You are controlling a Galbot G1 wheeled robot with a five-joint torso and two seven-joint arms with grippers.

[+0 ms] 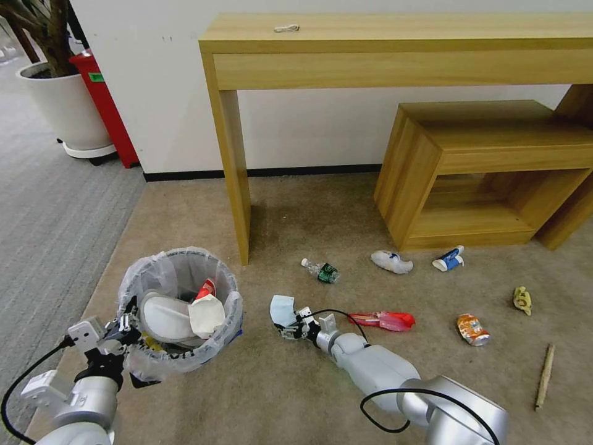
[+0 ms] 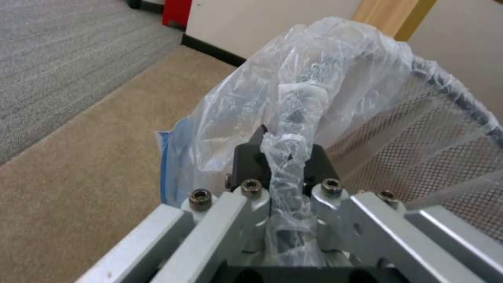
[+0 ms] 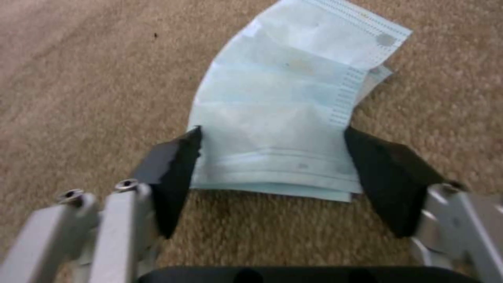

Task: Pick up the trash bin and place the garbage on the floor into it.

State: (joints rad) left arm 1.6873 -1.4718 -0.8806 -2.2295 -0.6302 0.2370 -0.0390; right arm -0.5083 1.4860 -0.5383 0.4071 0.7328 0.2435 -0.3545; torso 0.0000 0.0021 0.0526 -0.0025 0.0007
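Note:
The trash bin (image 1: 179,309), dark mesh lined with a translucent bag, holds a white slipper (image 1: 164,318) and red and white litter. My left gripper (image 1: 126,324) is shut on its near rim; in the left wrist view the left gripper (image 2: 285,157) pinches bag (image 2: 293,118) and rim. On the tan floor (image 1: 296,383) my right gripper (image 1: 287,326) is open, its fingers (image 3: 173,169) either side of the blue mask (image 3: 293,118), also seen at mask (image 1: 282,309). More garbage lies on the floor: bottle (image 1: 321,271), second slipper (image 1: 391,261), carton (image 1: 449,259), red wrapper (image 1: 382,320), orange can (image 1: 472,329), wooden stick (image 1: 545,376).
A wooden desk (image 1: 395,43) with its leg (image 1: 235,173) stands just behind the bin, and a low wooden bench (image 1: 488,167) sits at the right. A yellowish crumpled scrap (image 1: 522,300) lies near the can. Grey carpet (image 1: 43,216), a potted plant (image 1: 58,99) and a red box (image 1: 108,108) are at the left.

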